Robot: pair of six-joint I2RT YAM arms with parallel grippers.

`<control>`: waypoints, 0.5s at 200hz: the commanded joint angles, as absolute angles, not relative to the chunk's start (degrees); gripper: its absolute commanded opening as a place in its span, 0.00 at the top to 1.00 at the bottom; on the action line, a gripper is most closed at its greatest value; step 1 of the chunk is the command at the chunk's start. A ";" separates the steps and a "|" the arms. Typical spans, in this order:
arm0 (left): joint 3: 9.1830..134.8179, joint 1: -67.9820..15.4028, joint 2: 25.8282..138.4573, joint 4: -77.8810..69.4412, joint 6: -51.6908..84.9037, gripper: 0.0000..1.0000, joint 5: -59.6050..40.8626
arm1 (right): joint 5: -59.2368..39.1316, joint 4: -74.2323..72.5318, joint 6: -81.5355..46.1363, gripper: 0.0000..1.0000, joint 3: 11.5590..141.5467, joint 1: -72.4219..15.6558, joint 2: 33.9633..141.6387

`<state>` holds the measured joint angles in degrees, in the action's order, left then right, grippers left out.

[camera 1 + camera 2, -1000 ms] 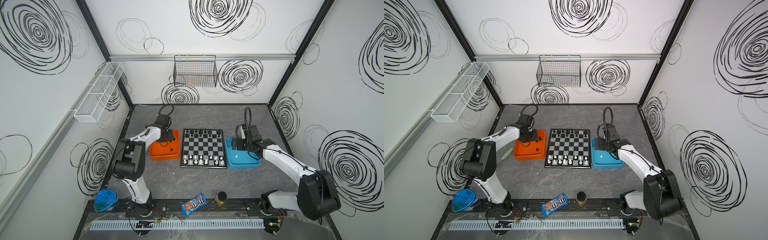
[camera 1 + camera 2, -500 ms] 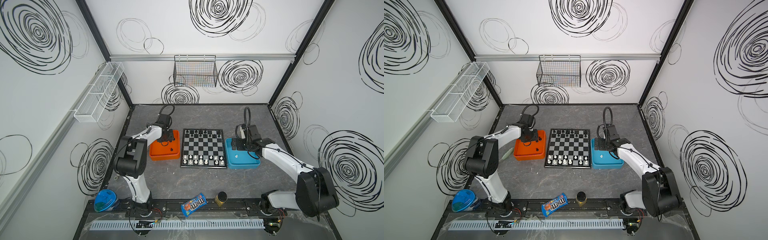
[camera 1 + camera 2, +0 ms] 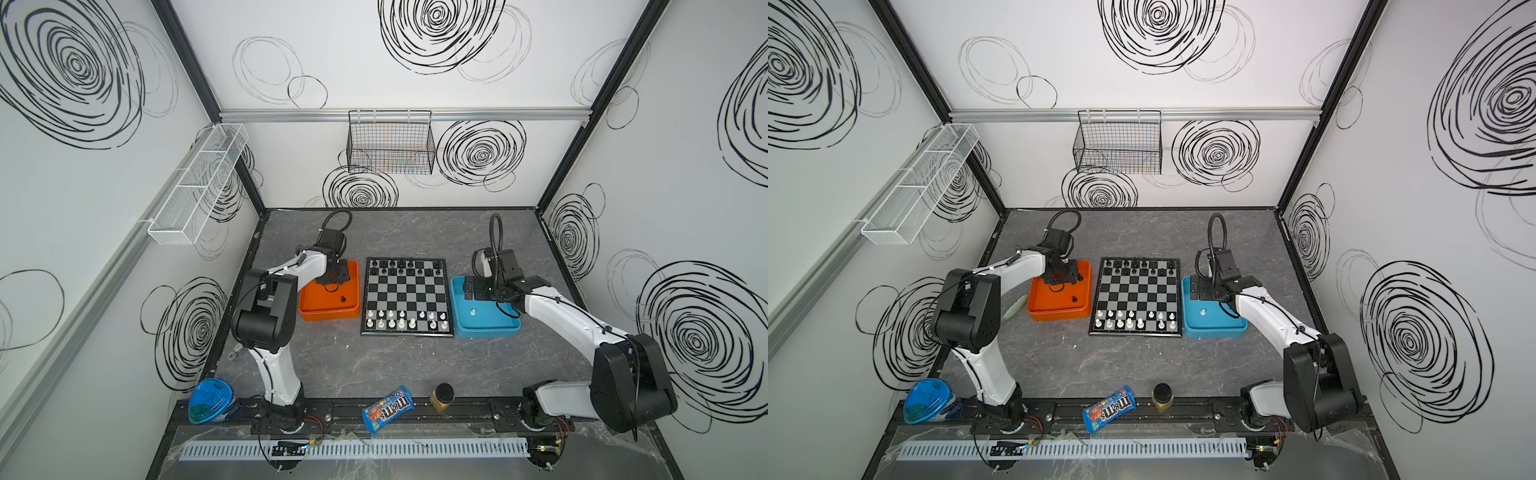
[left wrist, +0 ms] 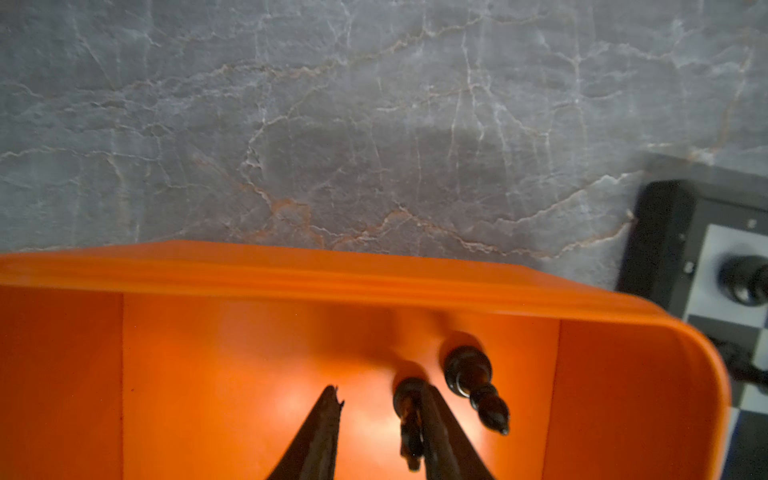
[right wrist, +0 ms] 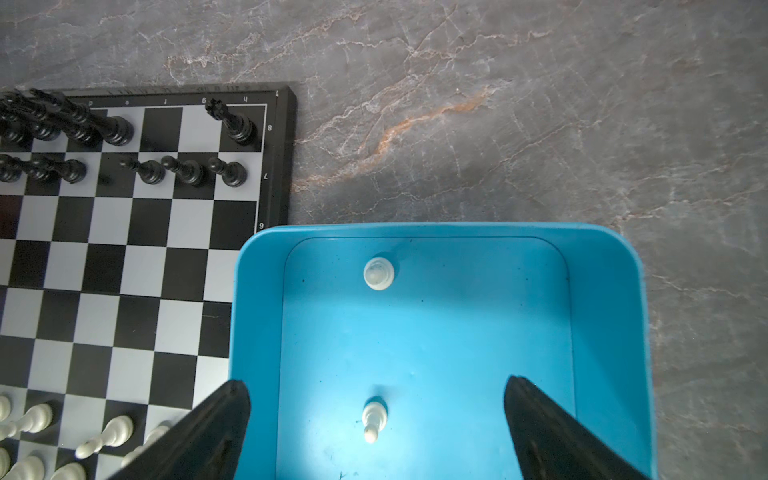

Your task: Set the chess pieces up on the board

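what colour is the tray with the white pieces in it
Bright blue. The tray shows best in the right wrist view.

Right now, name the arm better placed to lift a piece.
Probably left: the left gripper is in the orange tray, one finger against a black piece. The right gripper hangs wide open above a white piece.

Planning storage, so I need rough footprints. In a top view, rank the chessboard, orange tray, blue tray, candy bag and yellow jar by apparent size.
1. chessboard
2. orange tray and blue tray: they look alike and both are partly hidden, so unranked
3. candy bag
4. yellow jar
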<state>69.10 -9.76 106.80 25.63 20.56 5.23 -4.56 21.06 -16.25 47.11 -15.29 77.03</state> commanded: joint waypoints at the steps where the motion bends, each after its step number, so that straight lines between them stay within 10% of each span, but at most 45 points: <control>1: 70.31 -10.41 107.49 26.19 20.41 0.65 6.33 | -4.49 20.50 -15.47 0.00 47.51 -14.90 77.36; 100: 70.58 -11.08 107.84 26.24 19.98 0.76 6.24 | -4.83 20.47 -15.40 0.00 47.23 -14.76 77.26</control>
